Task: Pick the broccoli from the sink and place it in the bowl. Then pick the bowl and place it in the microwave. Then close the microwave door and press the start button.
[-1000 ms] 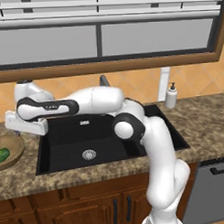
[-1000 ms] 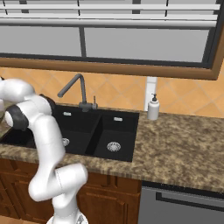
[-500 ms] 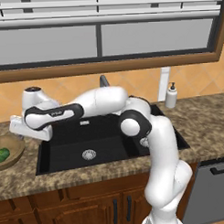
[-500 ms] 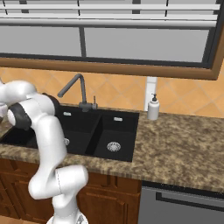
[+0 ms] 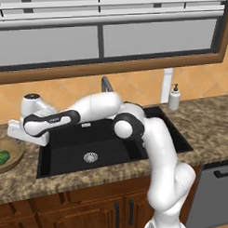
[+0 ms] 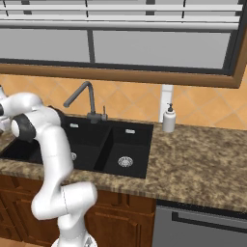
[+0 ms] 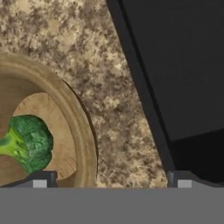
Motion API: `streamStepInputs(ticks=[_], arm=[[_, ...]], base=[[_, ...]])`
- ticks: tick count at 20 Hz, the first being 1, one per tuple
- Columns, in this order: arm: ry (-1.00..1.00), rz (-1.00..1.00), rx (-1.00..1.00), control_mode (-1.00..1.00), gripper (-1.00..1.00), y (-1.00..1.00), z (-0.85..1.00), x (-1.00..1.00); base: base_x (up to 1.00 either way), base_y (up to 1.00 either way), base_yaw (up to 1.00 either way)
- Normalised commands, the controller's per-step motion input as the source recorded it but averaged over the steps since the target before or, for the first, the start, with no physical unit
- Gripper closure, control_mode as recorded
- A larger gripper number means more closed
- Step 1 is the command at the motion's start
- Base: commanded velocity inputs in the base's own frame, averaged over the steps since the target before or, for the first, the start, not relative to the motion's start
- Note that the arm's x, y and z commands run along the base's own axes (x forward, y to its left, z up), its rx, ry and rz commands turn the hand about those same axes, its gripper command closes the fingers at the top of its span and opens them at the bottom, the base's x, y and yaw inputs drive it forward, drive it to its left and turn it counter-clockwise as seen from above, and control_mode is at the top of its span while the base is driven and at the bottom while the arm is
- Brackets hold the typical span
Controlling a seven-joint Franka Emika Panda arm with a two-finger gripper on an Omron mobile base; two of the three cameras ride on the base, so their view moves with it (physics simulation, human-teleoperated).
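Broccoli (image 7: 27,142) lies in wooden bowl (image 7: 83,131); end effector (image 7: 109,179), open and empty, is at bowl rim. Bowl pickup next.

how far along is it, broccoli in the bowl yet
Yes: the broccoli lies in the bowl on the counter beside the sink. The gripper is open, one fingertip over the bowl, holding nothing. Left: carry the bowl to the microwave, close the door, press start.
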Motion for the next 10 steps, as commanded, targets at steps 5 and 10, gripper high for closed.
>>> streamStepInputs(ticks=[5, 10], arm=[[0.00, 0.00, -0.05, -1.00, -1.00, 0.30, -0.15, 0.14], [0.02, 0.01, -0.01, -1.00, -1.00, 0.06, -0.35, 0.03]], base=[[0.00, 0.00, 0.00], [0.00, 0.00, 0.00]])
